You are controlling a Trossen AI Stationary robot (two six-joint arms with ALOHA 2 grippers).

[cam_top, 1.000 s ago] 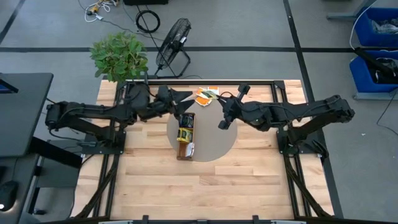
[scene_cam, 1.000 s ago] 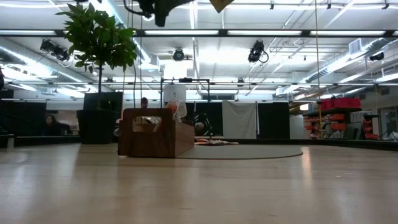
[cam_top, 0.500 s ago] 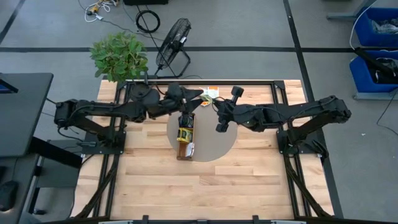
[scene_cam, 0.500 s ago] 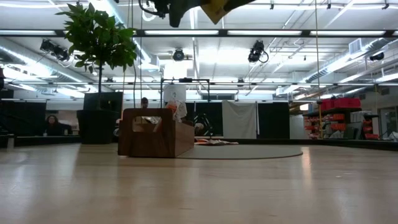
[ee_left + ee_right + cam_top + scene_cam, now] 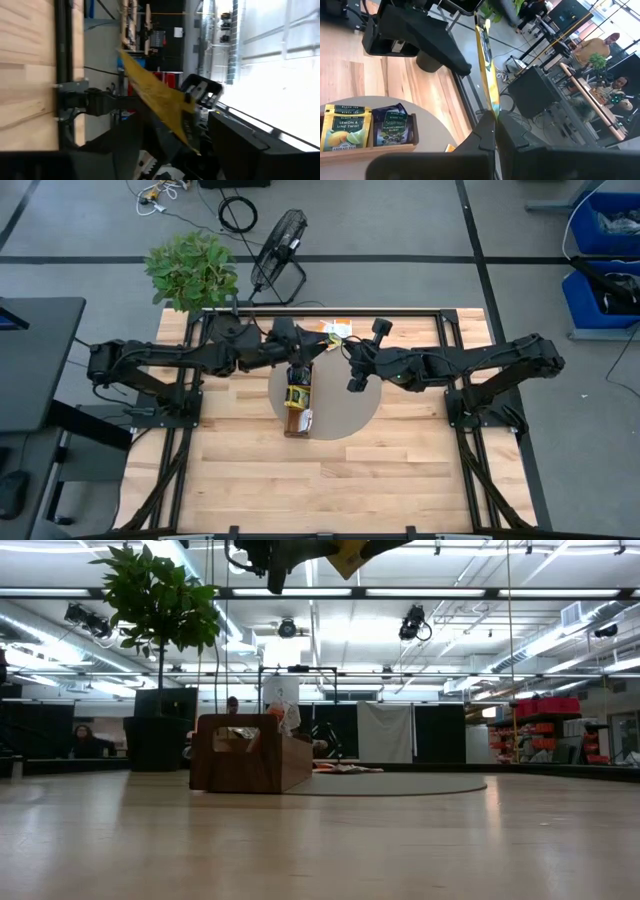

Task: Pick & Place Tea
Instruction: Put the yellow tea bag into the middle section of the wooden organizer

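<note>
Floor: grey (image 5: 420, 230), crossing dark seams, lying around the pale wood table (image 5: 330, 480).
Plant: potted green plant (image 5: 192, 270) standing off the table's far left corner.
Fan: black floor fan (image 5: 278, 242) sitting beside the plant.
Bins: blue bins (image 5: 605, 250) sitting far right.
Light: ceiling strip lights (image 5: 420, 592) glowing overhead.
People: seated people (image 5: 607, 65) showing beyond the table.

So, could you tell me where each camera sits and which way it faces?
High view: above the table, looking straight down; both arms show, plus the wooden tray.
Low view: at table height, level past the tray into the room; arms at top.
Left wrist view: on the left arm, facing a yellow sachet and the other arm.
Right wrist view: on the right arm; the right gripper pinches that sachet edge-on.
Shared: both wrist views show the sachet.
</note>
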